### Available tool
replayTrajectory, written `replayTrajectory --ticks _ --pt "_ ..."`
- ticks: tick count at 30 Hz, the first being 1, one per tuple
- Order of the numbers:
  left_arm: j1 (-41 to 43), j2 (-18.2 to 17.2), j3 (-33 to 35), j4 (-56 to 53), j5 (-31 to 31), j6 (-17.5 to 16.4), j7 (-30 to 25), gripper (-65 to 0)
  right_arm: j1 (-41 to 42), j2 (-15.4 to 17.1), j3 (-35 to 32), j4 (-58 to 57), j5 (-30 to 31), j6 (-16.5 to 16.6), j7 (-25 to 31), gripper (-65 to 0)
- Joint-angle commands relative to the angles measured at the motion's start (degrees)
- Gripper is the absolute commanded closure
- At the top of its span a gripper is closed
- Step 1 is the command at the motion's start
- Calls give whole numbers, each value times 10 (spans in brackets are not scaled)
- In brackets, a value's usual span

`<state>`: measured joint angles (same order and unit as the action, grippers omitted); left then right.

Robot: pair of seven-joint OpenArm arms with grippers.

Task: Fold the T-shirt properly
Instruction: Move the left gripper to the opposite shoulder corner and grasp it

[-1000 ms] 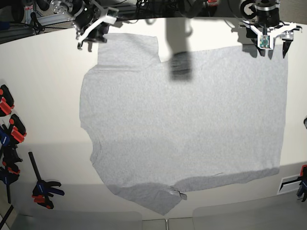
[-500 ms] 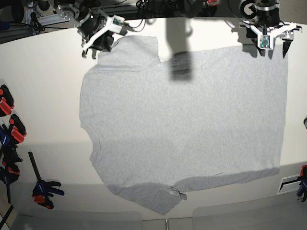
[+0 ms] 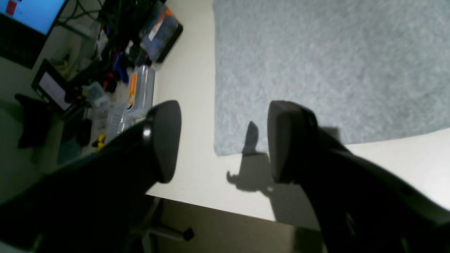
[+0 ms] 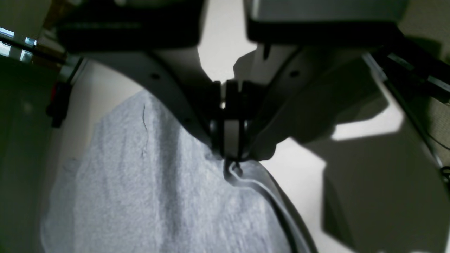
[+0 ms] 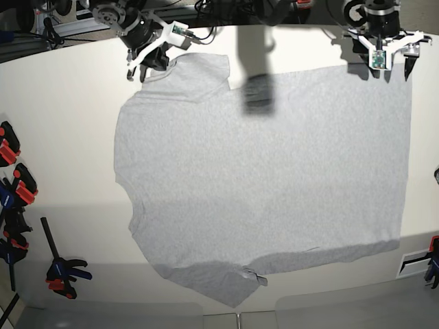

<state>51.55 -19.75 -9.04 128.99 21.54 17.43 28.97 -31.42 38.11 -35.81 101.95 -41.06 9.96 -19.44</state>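
The light grey T-shirt (image 5: pixel 267 178) lies spread flat on the white table (image 5: pixel 62 137), plain side up. Its sleeve (image 5: pixel 195 75) points toward the far left. My right gripper (image 5: pixel 156 63) sits at that sleeve's outer corner. In the right wrist view, this gripper (image 4: pixel 230 151) is shut on the sleeve's hem (image 4: pixel 246 179), and the fabric (image 4: pixel 147 189) rises in a small fold at the pinch. My left gripper (image 5: pixel 392 68) hovers open over the shirt's far right corner. In the left wrist view, its fingers (image 3: pixel 165 140) straddle that corner (image 3: pixel 221 149) with nothing held.
Orange and black clamps (image 5: pixel 17 185) and another clamp (image 5: pixel 65 271) line the table's left edge. A dark shadow (image 5: pixel 257 92) falls on the shirt's upper middle. Past the table edge (image 3: pixel 211 205) are a plastic container (image 3: pixel 140 88), cables and a monitor (image 3: pixel 28 17).
My right gripper has moved right onto the sleeve's corner and shut on it, and the sleeve edge has bunched up slightly. The left gripper has not moved.
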Motion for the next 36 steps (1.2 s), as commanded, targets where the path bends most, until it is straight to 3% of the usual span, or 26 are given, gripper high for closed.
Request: replayTrajectory --ticks 1,3,11,15,19,24,27,32,36 --pt "5 -13 -3 5 14 -16 -2 -361 -14 3 -17 -16 33 52 -28 0" --pt "5 -35 -3 -9 14 -58 12 -361 -14 3 -30 -16 17 38 -47 0" --pt "-21 -132 -3 -148 22 -98 9 -361 -14 3 -48 -16 3 17 -70 0" --pt "-28 -190 -3 -221 39 -155 2 -361 -15 3 -48 -16 3 15 -75 0" --pt "-22 -245 -3 -269 39 -223 -81 -361 -14 3 -48 -16 3 15 -76 0" --pt "-24 -302 -3 -309 39 -237 -157 -361 -15 3 -48 -16 3 13 -76 0" --pt "-24 -324 -3 -327 39 -238 -171 -361 -15 3 -48 -16 7 13 -76 0" --pt "-24 -336 -2 -354 39 -302 -203 -360 -15 3 -48 -16 7 -13 -76 0" --pt "-34 -333 -2 -368 38 -301 -247 -360 -15 3 -48 -16 7 -37 -76 0"
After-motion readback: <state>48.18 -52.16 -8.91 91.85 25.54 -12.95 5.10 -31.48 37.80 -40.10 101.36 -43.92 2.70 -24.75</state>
